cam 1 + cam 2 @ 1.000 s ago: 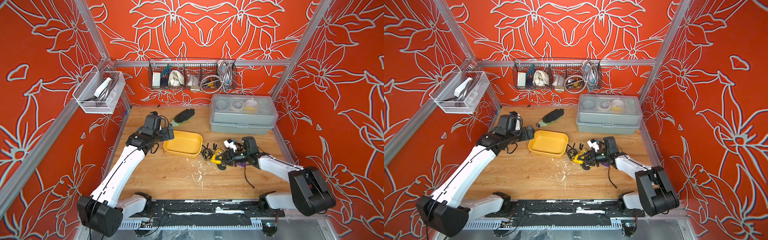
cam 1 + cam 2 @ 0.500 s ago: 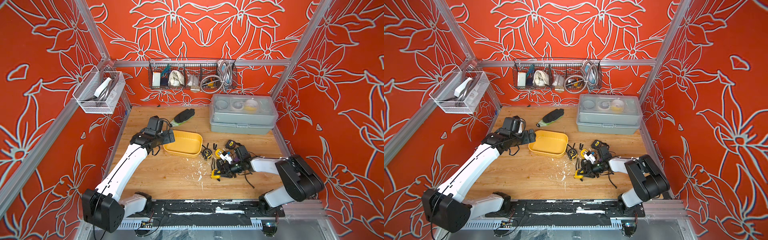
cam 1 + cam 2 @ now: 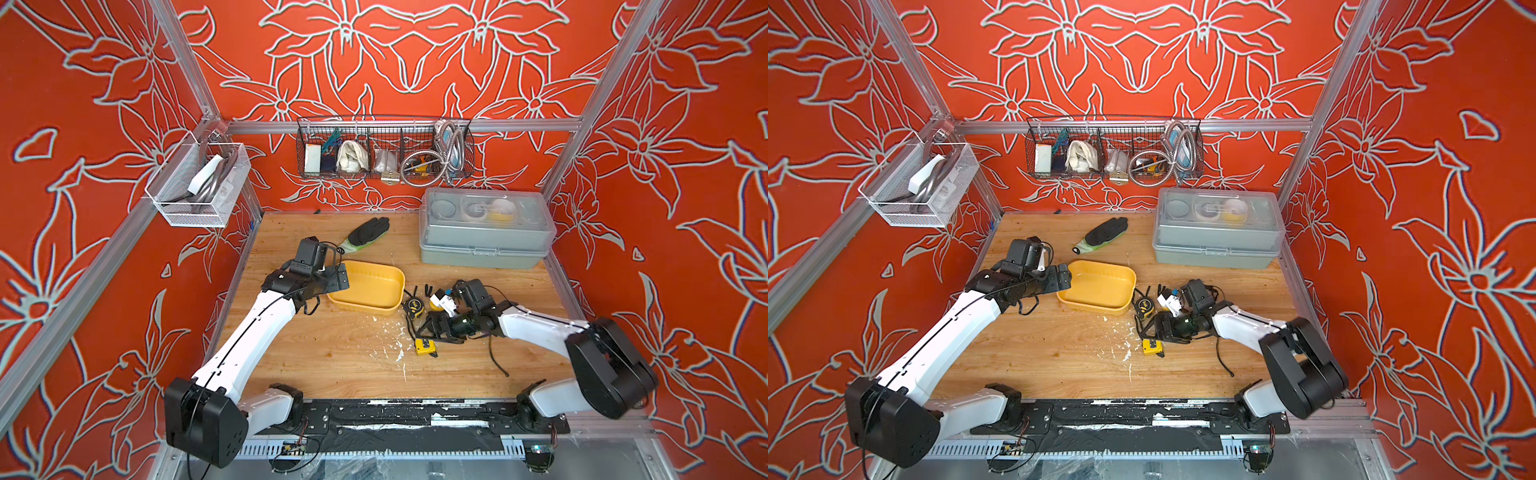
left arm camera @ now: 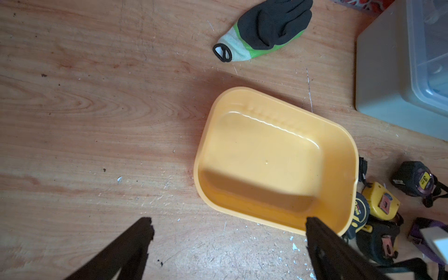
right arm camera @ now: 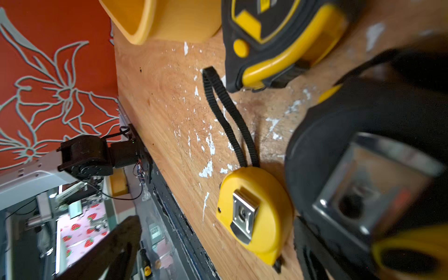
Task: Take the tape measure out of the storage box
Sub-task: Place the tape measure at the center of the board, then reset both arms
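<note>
The storage box (image 3: 368,286) (image 3: 1098,286) (image 4: 274,157) is a shallow yellow tub lying empty on the wooden table. A small yellow tape measure (image 3: 424,346) (image 3: 1151,347) (image 5: 254,213) lies on the wood to its right, clip side up. My right gripper (image 3: 427,332) (image 5: 213,242) stands open around it, both fingers apart from it. My left gripper (image 3: 336,280) (image 4: 229,224) hangs open and empty at the box's left end, one fingertip (image 4: 312,224) over the box's corner rim.
Other tape measures (image 3: 413,307) (image 5: 278,36) (image 4: 423,181) are bunched between the box and my right wrist. A grey clear-lidded toolbox (image 3: 484,232) stands at the back right, with a black glove (image 3: 368,232) behind the box. Wire baskets (image 3: 384,149) (image 3: 199,187) hang on the walls.
My right gripper carried the yellow tape measure down toward the table's front, set it on the wood and opened. My left gripper crept closer to the box.
</note>
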